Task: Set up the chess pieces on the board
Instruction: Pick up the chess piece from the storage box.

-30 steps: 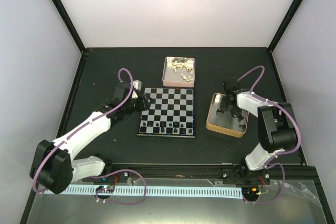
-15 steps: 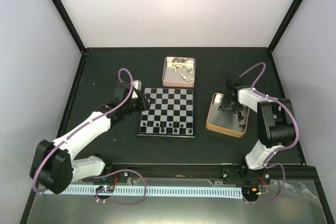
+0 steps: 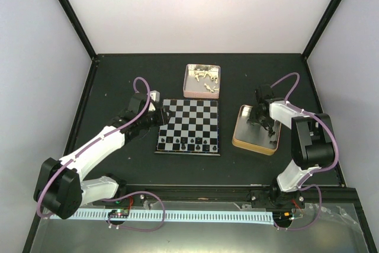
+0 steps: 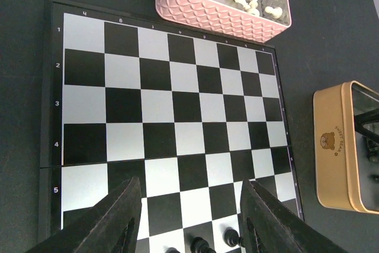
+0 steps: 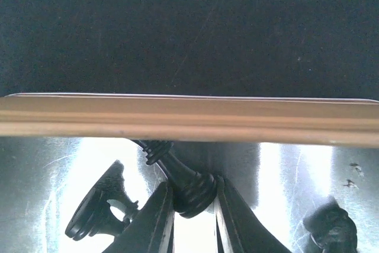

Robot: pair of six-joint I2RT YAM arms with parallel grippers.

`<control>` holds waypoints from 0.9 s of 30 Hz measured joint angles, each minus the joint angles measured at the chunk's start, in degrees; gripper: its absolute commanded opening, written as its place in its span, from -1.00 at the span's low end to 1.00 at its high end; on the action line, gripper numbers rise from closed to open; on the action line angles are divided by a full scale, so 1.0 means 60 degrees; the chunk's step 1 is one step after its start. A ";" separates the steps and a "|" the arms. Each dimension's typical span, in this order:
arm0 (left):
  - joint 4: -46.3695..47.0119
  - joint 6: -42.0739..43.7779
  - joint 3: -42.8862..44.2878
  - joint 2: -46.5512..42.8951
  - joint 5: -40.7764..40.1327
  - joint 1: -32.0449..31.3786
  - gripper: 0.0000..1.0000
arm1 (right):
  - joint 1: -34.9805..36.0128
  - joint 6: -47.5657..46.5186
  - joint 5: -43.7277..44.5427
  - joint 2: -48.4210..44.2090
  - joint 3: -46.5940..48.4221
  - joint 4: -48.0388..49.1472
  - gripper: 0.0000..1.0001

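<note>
Toward counter's right edge, inside gold tin (image 3: 235,137): right jaws clenched on black piece (image 5: 186,185), pinching its base from both sides. Caught lying down on the tin floor, head pointing at the rim. Other black pieces (image 5: 100,208) loose on either side of it in the same tin.

Mid-counter: board (image 3: 195,117), flat, square to the near edge. Carries only two black rows (image 3: 188,142) along its near side, remaining squares bare. Just past board's far edge: pink tin (image 3: 200,95) with white pieces (image 3: 204,78) inside, none on the board.

Left jaws released, nothing between them, hovering by board's left side. Checks visible through the gap in the wrist view.

Reads as the pick step: fetching the next black piece from the tin. Partway through the job, with most of the black set placed and the white set unplaced.

Next move, as judged:
- Lift straight up, clear of the tin rim, before any sideways travel.
- Cross to board's near rows, find a free square, lower gently.
- Needs righting somehow. Grabbed lying down, so likely to land on its side.
- Watch for slip: glossy, tiny, held low on the base.
- Mind neighbours in the black rows when lowering, given the tight spacing.
</note>
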 measured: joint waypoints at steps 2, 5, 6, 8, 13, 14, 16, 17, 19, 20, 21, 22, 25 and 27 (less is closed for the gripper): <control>0.0000 0.0000 0.0000 0.0004 0.0018 0.0000 -0.05 | 0.0000 -0.0029 -0.0022 -0.0011 -0.0004 0.0018 -0.72; 0.0004 0.0000 0.0000 0.0036 0.0044 0.0000 -0.05 | 0.0000 -0.0058 -0.0029 -0.0018 -0.0033 0.0076 -0.44; 0.0004 0.0000 0.0000 0.0047 0.0051 0.0000 -0.05 | 0.0000 -0.0084 -0.0022 -0.0022 -0.0040 0.0098 -0.36; 0.0004 0.0000 0.0000 0.0051 0.0073 0.0000 -0.05 | 0.0000 -0.0102 -0.0018 -0.0022 -0.0044 0.0124 -0.29; 0.0004 0.0022 0.0000 0.0051 0.0135 0.0000 -0.05 | 0.0000 -0.0178 0.0055 0.0025 -0.0040 0.0229 -0.31; 0.0004 0.0029 0.0000 0.0051 0.0138 0.0000 -0.05 | 0.0000 -0.0193 0.0087 0.0055 -0.0025 0.0251 -0.35; 0.0004 0.0040 0.0000 0.0051 0.0138 0.0000 -0.05 | 0.0000 -0.0233 0.0149 0.0117 0.0011 0.0331 -0.50; 0.0000 0.0040 0.0000 0.0051 0.0138 0.0000 -0.05 | 0.0000 -0.0248 0.0164 0.0131 0.0015 0.0386 -0.57; 0.0004 0.0047 0.0000 0.0051 0.0138 0.0000 -0.04 | 0.0000 -0.0237 0.0149 0.0131 0.0011 0.0466 -0.70; 0.0000 0.0055 0.0000 0.0051 0.0142 0.0000 -0.04 | 0.0000 -0.0251 0.0138 0.0131 0.0007 0.0488 -0.75; 0.0004 0.0066 0.0000 0.0051 0.0160 0.0000 -0.04 | 0.0000 -0.0233 0.0124 0.0109 -0.0011 0.0506 -0.77; 0.0004 0.0076 0.0000 0.0051 0.0204 0.0000 -0.03 | 0.0000 -0.0244 0.0091 0.0062 -0.0044 0.0525 -0.78; 0.0098 0.0171 0.0000 0.0051 0.0481 0.0000 -0.02 | 0.0000 -0.0215 -0.0149 -0.0324 -0.0342 0.0612 -0.79; 0.0284 0.0237 0.0000 0.0051 0.0805 0.0000 -0.01 | 0.0000 -0.0211 -0.0433 -0.1002 -0.0750 0.0714 -0.80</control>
